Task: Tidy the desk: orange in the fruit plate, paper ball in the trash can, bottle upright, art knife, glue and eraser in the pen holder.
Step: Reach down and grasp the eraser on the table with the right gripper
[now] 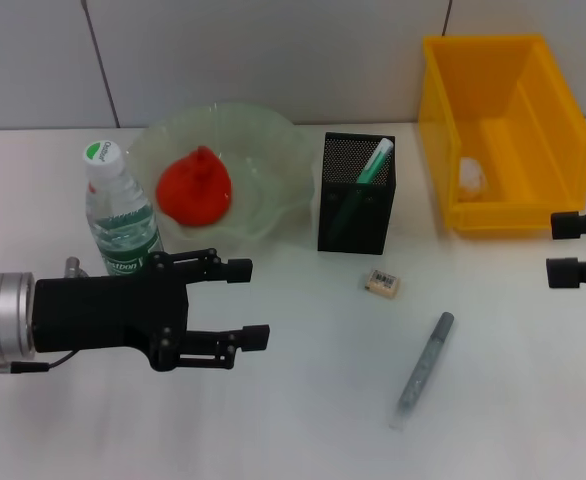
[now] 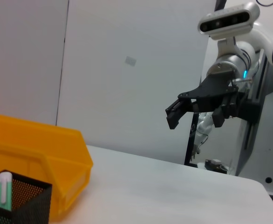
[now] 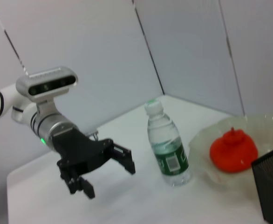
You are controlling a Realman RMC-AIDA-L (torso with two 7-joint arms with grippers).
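**Eraser and knife left on the worktop**

The eraser (image 1: 383, 284) lies just before the pen holder (image 1: 356, 193): light, stiff, best pinched across its short sides. The thin grey art knife (image 1: 424, 367) may roll. Left end effector (image 1: 256, 303) gapes wide, empty; right end effector (image 1: 556, 246) likewise.

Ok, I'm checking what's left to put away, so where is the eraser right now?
In the head view the eraser lies on the desk in front of the pen holder, a little toward the robot's right, with the grey art knife nearer the robot.
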